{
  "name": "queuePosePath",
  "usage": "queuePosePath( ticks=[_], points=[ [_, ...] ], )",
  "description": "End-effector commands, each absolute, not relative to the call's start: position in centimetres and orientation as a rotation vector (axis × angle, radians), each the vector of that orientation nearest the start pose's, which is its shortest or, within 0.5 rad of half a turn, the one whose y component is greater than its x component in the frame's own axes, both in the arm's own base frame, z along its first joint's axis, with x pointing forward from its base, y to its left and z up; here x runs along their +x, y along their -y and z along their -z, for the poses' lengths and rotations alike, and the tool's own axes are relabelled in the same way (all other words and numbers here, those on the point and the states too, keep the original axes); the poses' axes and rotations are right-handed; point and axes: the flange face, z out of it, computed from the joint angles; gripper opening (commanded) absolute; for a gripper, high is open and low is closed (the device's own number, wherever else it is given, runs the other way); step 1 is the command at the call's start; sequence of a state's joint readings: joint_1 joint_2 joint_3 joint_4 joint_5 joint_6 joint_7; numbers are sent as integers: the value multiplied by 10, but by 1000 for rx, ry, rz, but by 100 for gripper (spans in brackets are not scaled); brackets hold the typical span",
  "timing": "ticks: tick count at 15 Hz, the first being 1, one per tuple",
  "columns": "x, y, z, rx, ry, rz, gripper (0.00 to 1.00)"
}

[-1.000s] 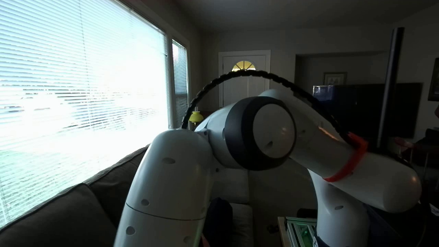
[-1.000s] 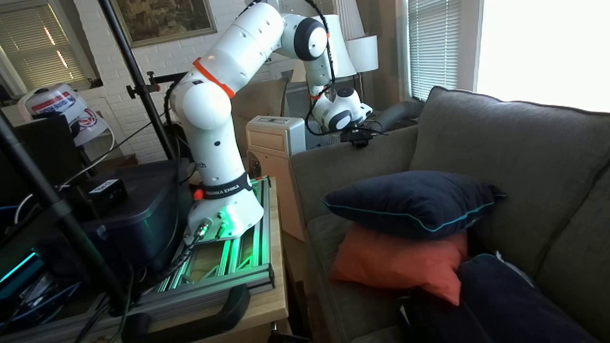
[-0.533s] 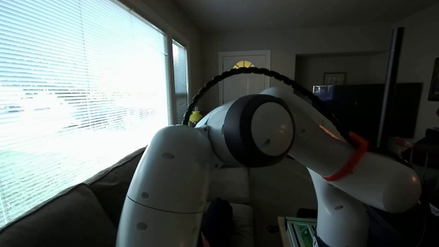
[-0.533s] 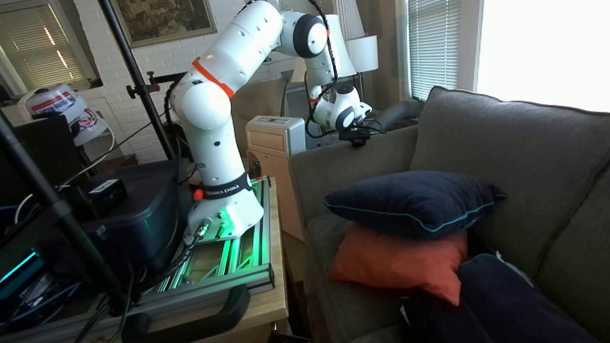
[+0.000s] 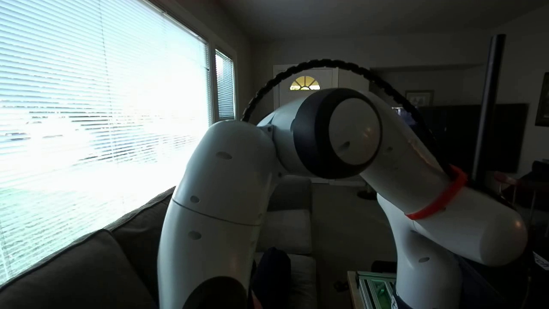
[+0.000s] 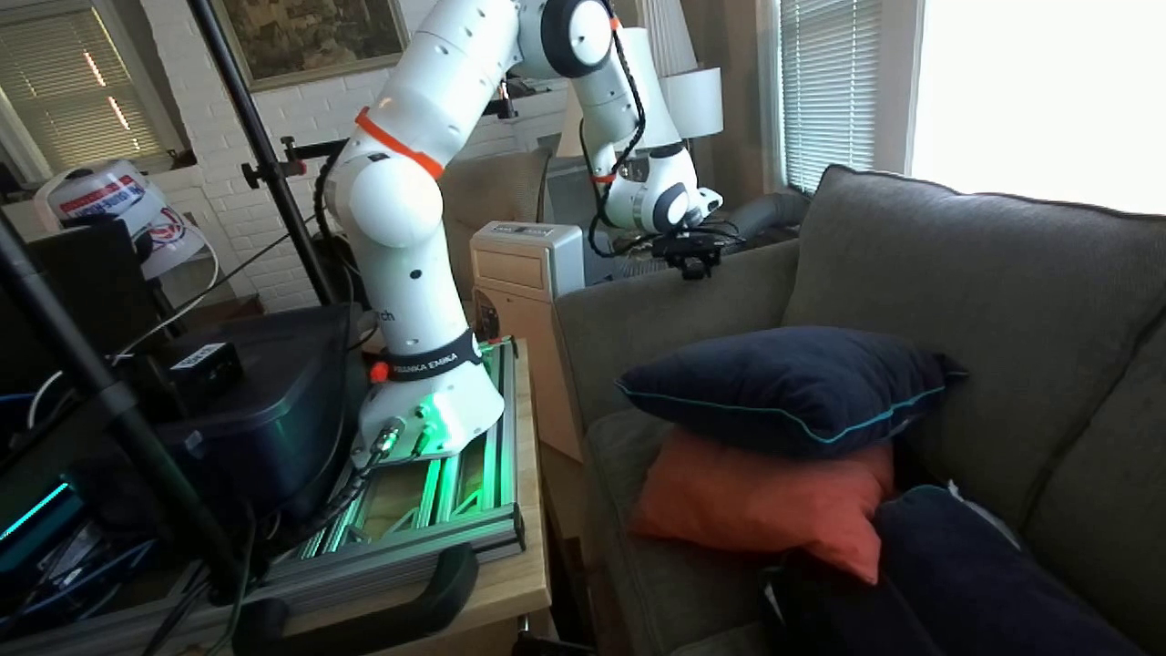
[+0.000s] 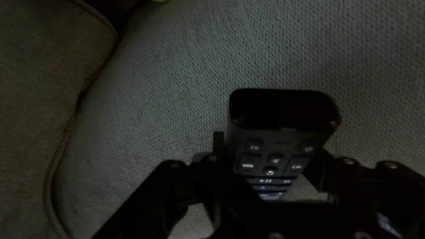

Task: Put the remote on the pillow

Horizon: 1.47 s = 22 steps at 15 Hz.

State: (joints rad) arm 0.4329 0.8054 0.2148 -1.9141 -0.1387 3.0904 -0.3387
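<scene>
This is the living room of a home. A grey upholstered sofa (image 6: 984, 264) bears several throw pillows (image 6: 783, 387) and stands along a large window (image 5: 163, 128) with horizontal blinds (image 5: 55, 51). Beyond the sofa there is a white drum lampshade (image 6: 698, 105). A framed picture (image 6: 310, 36) hangs on a white brick wall (image 6: 185, 100); elsewhere one sees a white door (image 5: 288, 95) with a fan-shaped window (image 5: 305, 83) and a wide, dark television (image 5: 459, 133).
</scene>
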Motion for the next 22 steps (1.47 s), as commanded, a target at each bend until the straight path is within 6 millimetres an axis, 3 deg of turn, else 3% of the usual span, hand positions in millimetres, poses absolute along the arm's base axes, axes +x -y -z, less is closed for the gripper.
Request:
queuePosePath(
  ticks=[1, 7, 22],
  points=[
    [496, -348, -131, -2712, 1313, 418, 29],
    [480, -288, -141, -2910, 1007, 314, 29],
    [432, -135, -172, -3284, 363, 313, 29]
  ],
)
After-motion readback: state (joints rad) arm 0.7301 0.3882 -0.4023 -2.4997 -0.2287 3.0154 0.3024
